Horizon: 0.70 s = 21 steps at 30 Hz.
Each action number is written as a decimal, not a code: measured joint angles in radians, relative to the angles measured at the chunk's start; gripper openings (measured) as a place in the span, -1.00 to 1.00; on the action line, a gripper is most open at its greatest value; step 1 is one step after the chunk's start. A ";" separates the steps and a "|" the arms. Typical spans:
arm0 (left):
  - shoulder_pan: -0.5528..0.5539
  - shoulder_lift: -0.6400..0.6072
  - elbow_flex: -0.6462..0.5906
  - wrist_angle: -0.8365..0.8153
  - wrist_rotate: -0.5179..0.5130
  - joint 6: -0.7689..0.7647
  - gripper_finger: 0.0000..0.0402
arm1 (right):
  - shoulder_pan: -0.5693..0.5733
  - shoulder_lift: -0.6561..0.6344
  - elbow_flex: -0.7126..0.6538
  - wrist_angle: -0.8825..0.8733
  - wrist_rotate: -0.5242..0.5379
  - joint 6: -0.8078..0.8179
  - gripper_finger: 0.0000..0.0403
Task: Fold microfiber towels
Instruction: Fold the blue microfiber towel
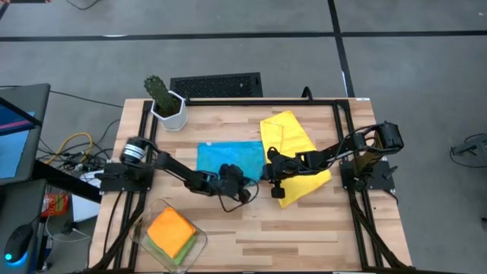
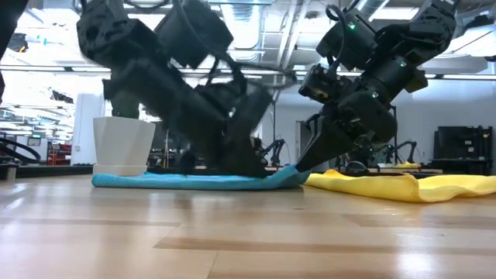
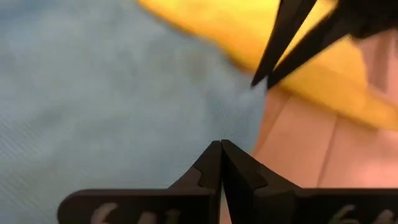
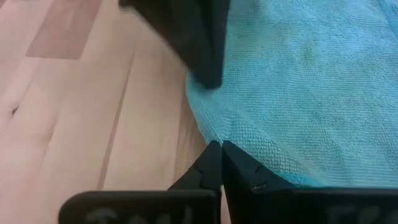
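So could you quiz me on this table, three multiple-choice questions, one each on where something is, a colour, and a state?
1. Where is the cactus pot?
A. at a far corner of the table, on the left arm's side
B. on the yellow towel
C. in the clear bin

2. What colour is the towel on top in the clear bin?
A. yellow
B. light blue
C. orange

3. How is the right end effector?
A. wide open above the table
B. shut on the light blue towel at its edge
C. holding the cactus

Answers: 1 A, the high view shows it there. 2 C, the orange towel lies uppermost. 3 B, the right wrist view shows the fingers pinching the hem.
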<state>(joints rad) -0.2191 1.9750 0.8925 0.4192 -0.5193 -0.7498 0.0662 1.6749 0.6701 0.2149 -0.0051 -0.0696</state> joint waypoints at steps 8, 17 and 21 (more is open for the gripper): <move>-0.016 -0.250 0.003 -0.300 -0.023 0.126 -1.00 | 0.000 0.000 0.000 0.013 0.000 -0.008 -0.89; -0.158 -0.255 -0.118 -0.406 -0.168 -0.177 -1.00 | 0.025 0.000 0.065 0.021 0.000 -0.114 -0.87; -0.170 -0.255 -0.179 -0.404 -0.176 -0.280 -1.00 | 0.032 0.000 0.101 0.026 0.000 -0.171 -0.89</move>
<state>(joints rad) -0.3887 1.7199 0.7130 0.0149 -0.6950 -1.0294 0.0982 1.6745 0.7708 0.2409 -0.0048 -0.2405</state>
